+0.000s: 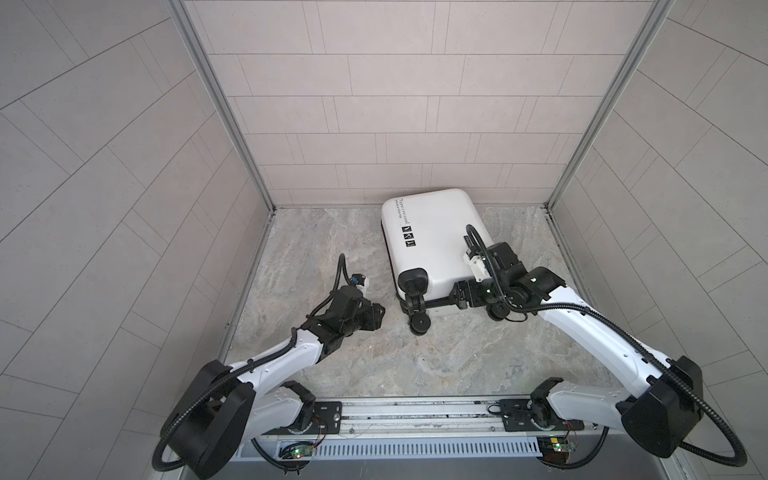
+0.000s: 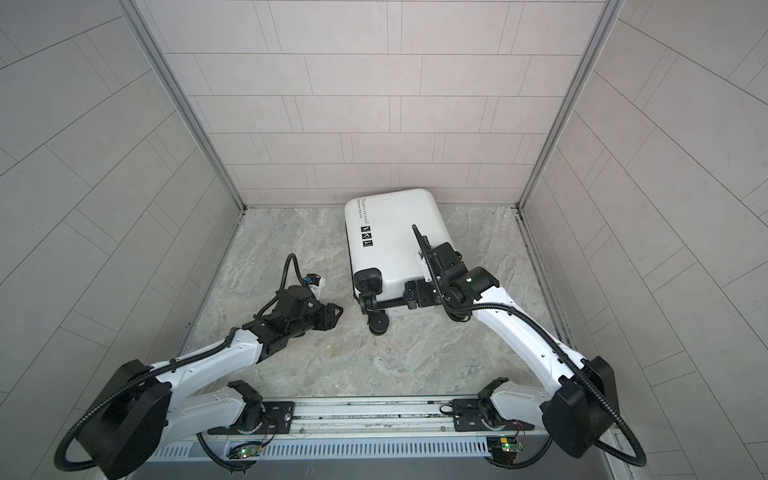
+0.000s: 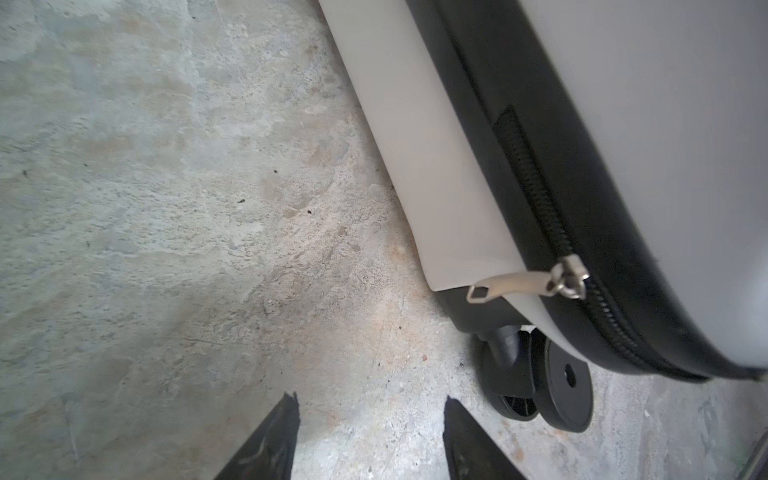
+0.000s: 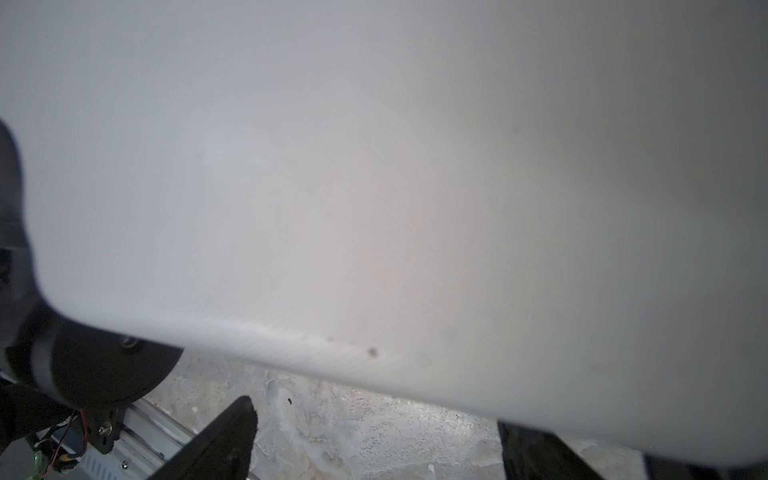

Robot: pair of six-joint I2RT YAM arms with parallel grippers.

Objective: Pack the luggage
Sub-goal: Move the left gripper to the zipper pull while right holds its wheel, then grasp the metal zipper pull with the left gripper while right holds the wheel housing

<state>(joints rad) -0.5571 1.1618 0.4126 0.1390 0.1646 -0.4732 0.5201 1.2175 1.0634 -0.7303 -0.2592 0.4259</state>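
Observation:
The luggage [image 1: 432, 237] [image 2: 390, 237] is a white hard-shell case. It lies flat and closed near the back wall, wheels toward me. My left gripper [image 1: 379, 312] [image 2: 338, 309] hovers left of the near wheel [image 1: 419, 324], apart from the case. In the left wrist view the left gripper [image 3: 370, 415] is open over bare floor. That view also shows the black zipper band [image 3: 540, 199], its metal pull [image 3: 523, 284] and a wheel [image 3: 565, 386]. My right gripper [image 1: 455, 296] [image 2: 409, 295] is at the wheel end. It [image 4: 374, 428] is open under the white shell [image 4: 374, 187], which hides part of one finger.
Tiled walls with aluminium corner posts [image 1: 224, 112] enclose the marble floor [image 1: 332, 353] on three sides. The arms' base rail [image 1: 415, 411] runs along the front edge. A second wheel [image 1: 498, 311] sits under my right wrist.

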